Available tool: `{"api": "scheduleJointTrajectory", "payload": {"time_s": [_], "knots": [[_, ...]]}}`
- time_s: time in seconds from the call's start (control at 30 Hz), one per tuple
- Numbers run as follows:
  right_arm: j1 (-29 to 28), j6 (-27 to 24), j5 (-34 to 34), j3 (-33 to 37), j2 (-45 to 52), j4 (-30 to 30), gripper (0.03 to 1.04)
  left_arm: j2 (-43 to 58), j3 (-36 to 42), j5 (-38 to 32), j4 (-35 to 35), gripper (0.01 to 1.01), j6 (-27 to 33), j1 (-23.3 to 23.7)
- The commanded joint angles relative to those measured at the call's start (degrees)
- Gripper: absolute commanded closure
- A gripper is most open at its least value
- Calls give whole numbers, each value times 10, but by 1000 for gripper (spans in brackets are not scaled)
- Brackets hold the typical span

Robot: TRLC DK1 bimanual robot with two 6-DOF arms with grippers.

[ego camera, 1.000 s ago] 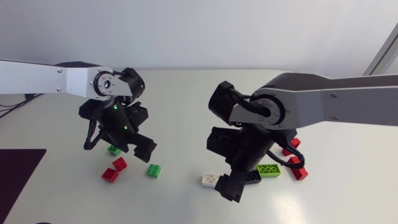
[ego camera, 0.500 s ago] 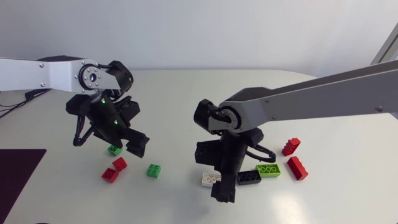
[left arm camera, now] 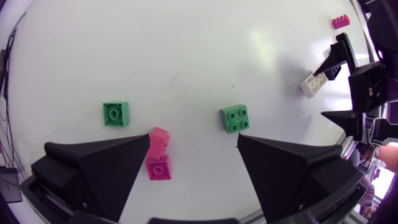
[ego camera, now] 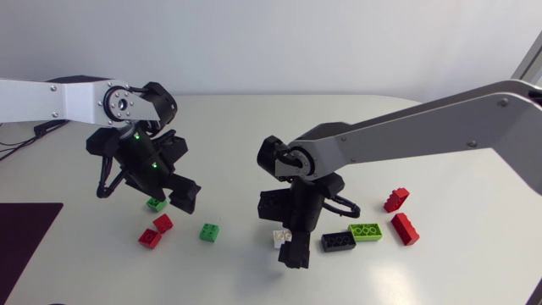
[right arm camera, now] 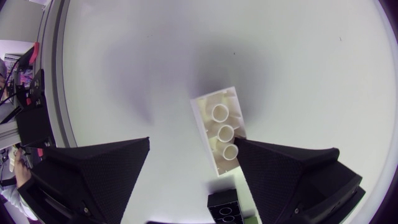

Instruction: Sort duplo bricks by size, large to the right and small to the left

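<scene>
Two broad fingers of the right gripper (right arm camera: 194,143) stand wide apart above the white brick (right arm camera: 221,134), holding nothing. The brick lies on the table (ego camera: 254,127) near its middle, with a black brick (ego camera: 339,242) just beside it. Judging by its length, it belongs with the large ones on the right. The step in hand looks like the pick, and the brick is off-centre in the gap, close to one finger and well clear of the other. A small sideways shift would centre it, and turning the wrist would let the fingers meet its long flat sides squarely. The descent should be straight, since the black brick is near enough to be nudged by a fingertip. The fingers should close only once the tips are low on the sides. A good drop spot is near the lime brick (ego camera: 367,230) and the two long red bricks (ego camera: 405,229). The left gripper (left arm camera: 194,140) hangs with its fingers apart and empty above the small green brick (left arm camera: 235,118) and its neighbours.
</scene>
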Motion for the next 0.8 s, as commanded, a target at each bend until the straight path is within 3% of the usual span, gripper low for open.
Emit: {"api": "scheduleJointTrajectory", "payload": {"time_s": [0.0, 0.03, 0.17, 0.2, 0.77], "knots": [[-4, -14, 4, 1, -5, -1, 159, 0, 5, 10, -2, 51, 8, 2], [-7, -12, 3, -2, -4, 2, 195, 1, 5, 12, -1, 51, 7, 1], [-15, -11, -17, -31, -8, 33, 651, 2, -3, 14, 4, 51, 6, 0], [-21, -9, -24, -38, -11, 40, 725, 2, -4, 14, 4, 51, 6, 0], [-86, -6, -30, -125, -105, 87, 825, 1, -5, 25, 15, 51, 0, -17]]}}
